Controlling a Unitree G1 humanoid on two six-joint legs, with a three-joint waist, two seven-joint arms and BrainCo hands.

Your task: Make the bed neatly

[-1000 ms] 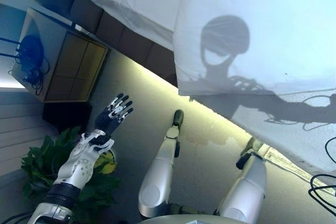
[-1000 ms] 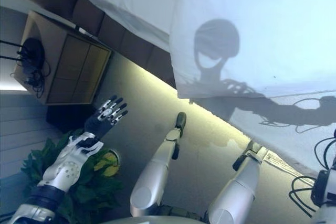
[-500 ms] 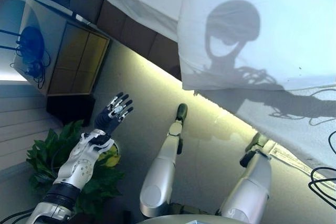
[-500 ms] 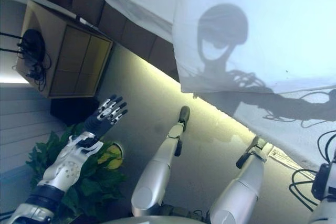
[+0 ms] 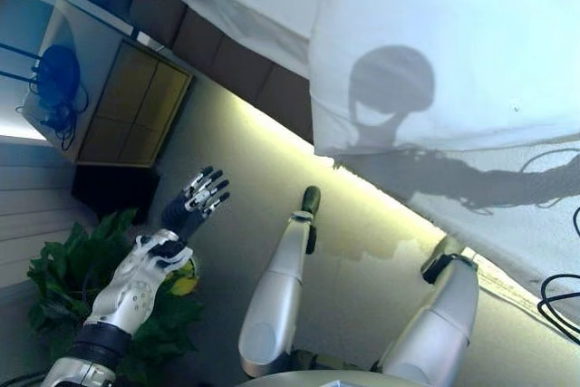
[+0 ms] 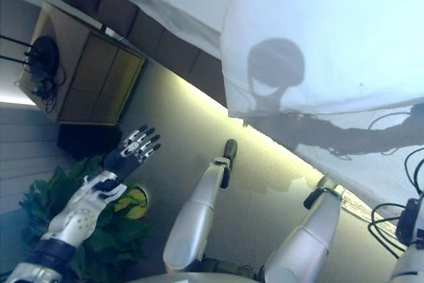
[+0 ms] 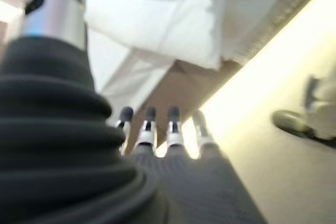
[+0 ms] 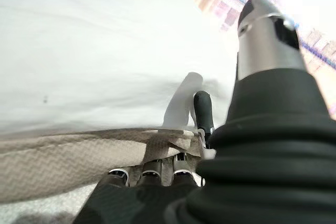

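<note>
The bed's white cover (image 5: 453, 24) fills the upper right of the eye views, and its edge hangs over the dark brown bed side (image 5: 227, 65). My left hand (image 5: 190, 206) is open, fingers straight, raised in the air over the floor, apart from the bed; it also shows in its wrist view (image 7: 157, 135). My right hand (image 8: 157, 192) is at the cover's edge in its wrist view. Most of its fingers go under a beige woven hem (image 8: 63, 161) below the white cover (image 8: 79, 51). One finger (image 8: 203, 111) lies on top and the thumb stands apart.
A wooden nightstand (image 5: 136, 106) stands beside the bed at the left, with a dark device and cables (image 5: 50, 88) on it. A green potted plant (image 5: 63, 269) sits on the floor under my left arm. Grey floor runs along the bed side.
The whole picture has shifted a little, so the camera moved. My left hand stays raised and open in about the same place.
</note>
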